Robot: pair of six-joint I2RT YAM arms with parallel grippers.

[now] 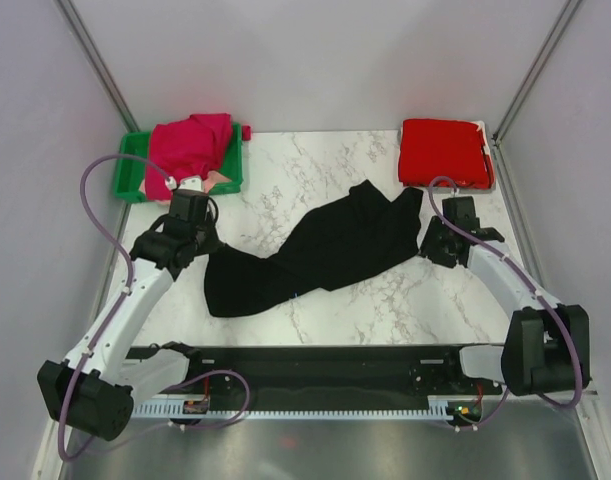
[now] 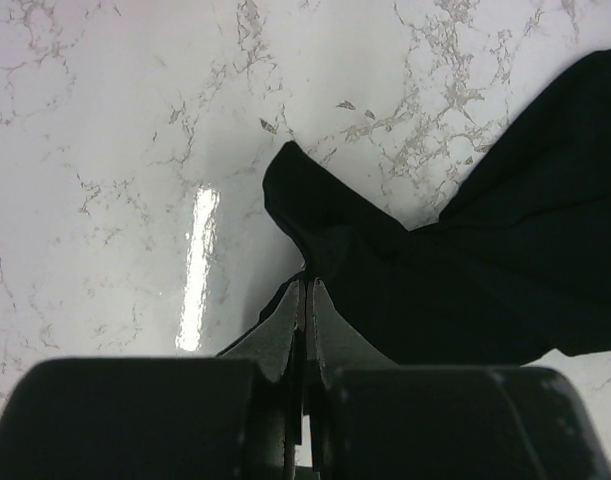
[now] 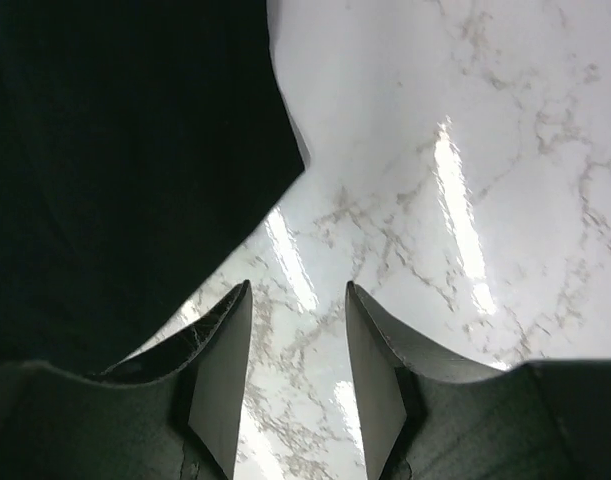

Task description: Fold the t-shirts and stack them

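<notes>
**Item: black t-shirt** [image 1: 325, 250]. Lies unfolded and rumpled in a slanting strip across the middle of the marble table [image 1: 315, 160].

**Companion pieces:** the red t-shirt [image 1: 443, 152] is folded at the far right corner. The magenta t-shirt [image 1: 190, 145] is heaped over the green bin [image 1: 128, 180] at far left.

**Left gripper** [image 2: 305, 290]: jaws pressed tight together at the shirt's near-left end, apparently nipping a thin bit of hem (dark cloth on dark fingers, so the hold is not certain).

**Right gripper** [image 3: 297, 340]: jaws parted with only bare marble between them. The shirt's edge lies just to one side, untouched.

**Hazards:**
- The shirt is secured at one end only, so a pull from the left would likely drag it into a rope instead of spreading it.
- So slight a pinch could slip free.
- If the right jaws close where they stand, they would catch nothing.
- A fold made over these wrinkles would probably come out crooked.
</notes>
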